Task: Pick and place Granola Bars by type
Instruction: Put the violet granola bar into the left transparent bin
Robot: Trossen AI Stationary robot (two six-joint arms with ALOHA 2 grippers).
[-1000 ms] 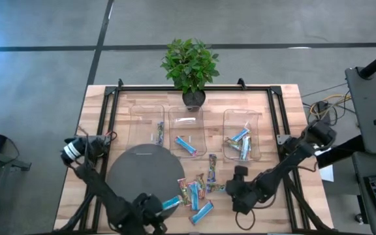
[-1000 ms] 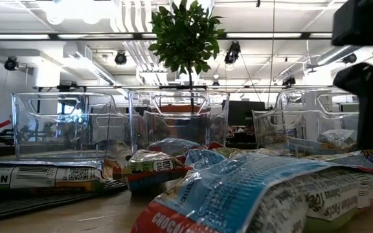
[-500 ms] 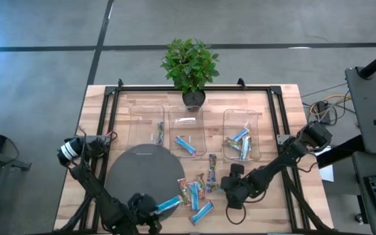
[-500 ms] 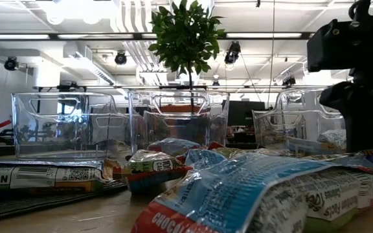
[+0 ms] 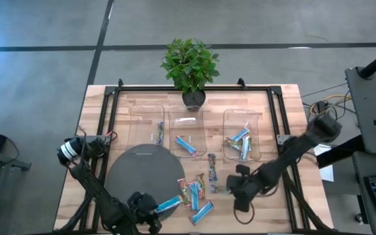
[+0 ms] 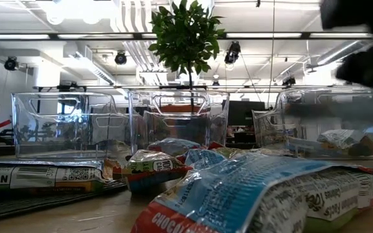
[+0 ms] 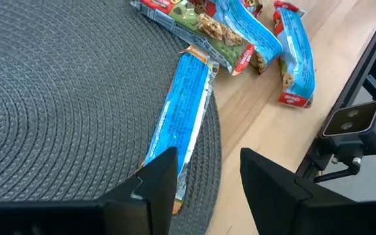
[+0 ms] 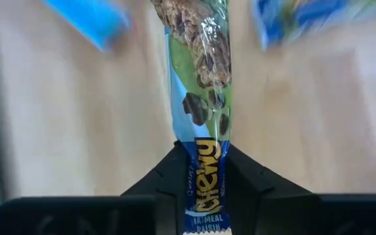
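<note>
Granola bars [image 5: 198,190] lie in a loose heap on the wooden surface [image 5: 273,117], just beside the round dark woven mat [image 5: 139,170]. One multicoloured bar [image 8: 201,85], printed "Chewy", is pinched at its end between the pressed-together fingers of the right claw [image 8: 201,179], which sits at the side of the heap away from the mat. A blue-and-white bar [image 7: 185,111] lies half on the mat's edge; the left claw [image 7: 204,173] hovers over its near end with fingers spread, touching nothing. Two more bars lie on the bare wood just off the mat.

Beyond the heap and the mat, three clear plastic trays [image 5: 187,134] stand in a row. The one nearest the mat's side holds a dark bar, the middle one a blue bar, the far one several mixed bars. A potted plant [image 5: 190,65] stands behind the middle tray at the surface's edge.

In the low view, the room behind shows white ceiling pipes and hanging lights.
</note>
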